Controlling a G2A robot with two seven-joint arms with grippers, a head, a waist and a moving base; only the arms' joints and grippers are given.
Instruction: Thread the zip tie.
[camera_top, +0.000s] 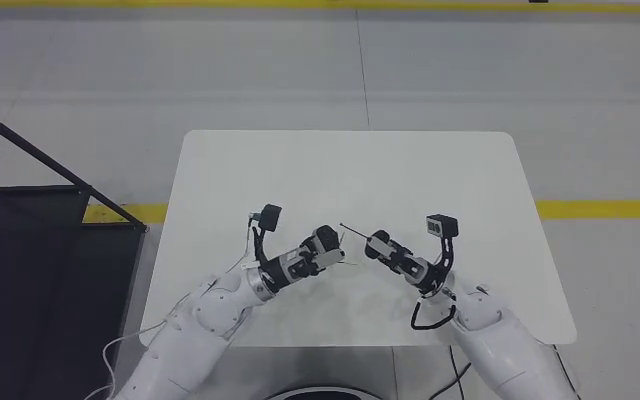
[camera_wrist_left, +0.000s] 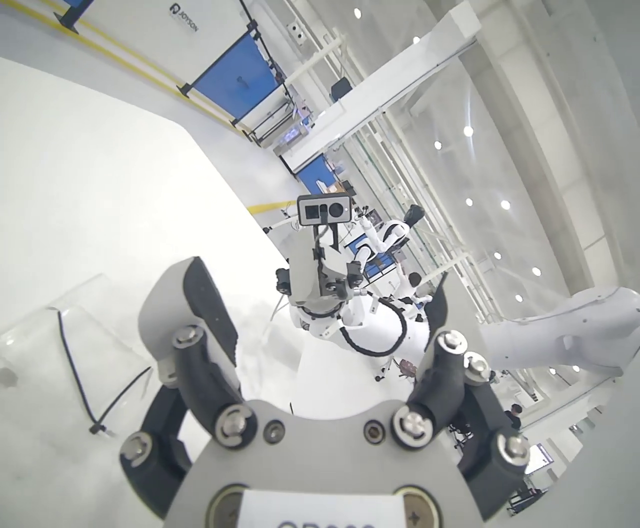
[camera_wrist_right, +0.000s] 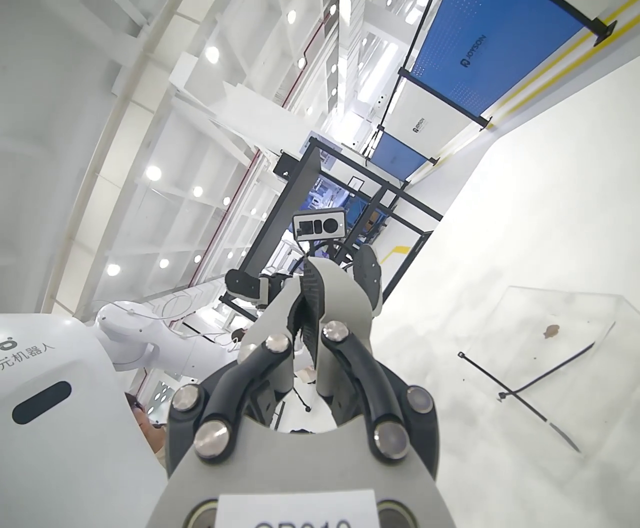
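Note:
My right gripper (camera_top: 374, 241) (camera_wrist_right: 311, 280) hovers low over the front middle of the white table (camera_top: 350, 170) with its fingers pressed together. In the top view a thin black zip tie (camera_top: 352, 231) sticks out from its tip toward my left gripper (camera_top: 328, 240). The left gripper (camera_wrist_left: 325, 300) faces it a short gap away, open, with nothing between its fingers (camera_wrist_left: 210, 300). More black zip ties (camera_wrist_right: 520, 387) (camera_wrist_left: 75, 370) lie crossed on the table below the two grippers.
A clear plastic sheet (camera_wrist_right: 550, 310) (camera_wrist_left: 30, 340) lies flat under the loose ties. A dark framed panel (camera_top: 50, 260) stands off the table's left side. The far half of the table is bare white surface.

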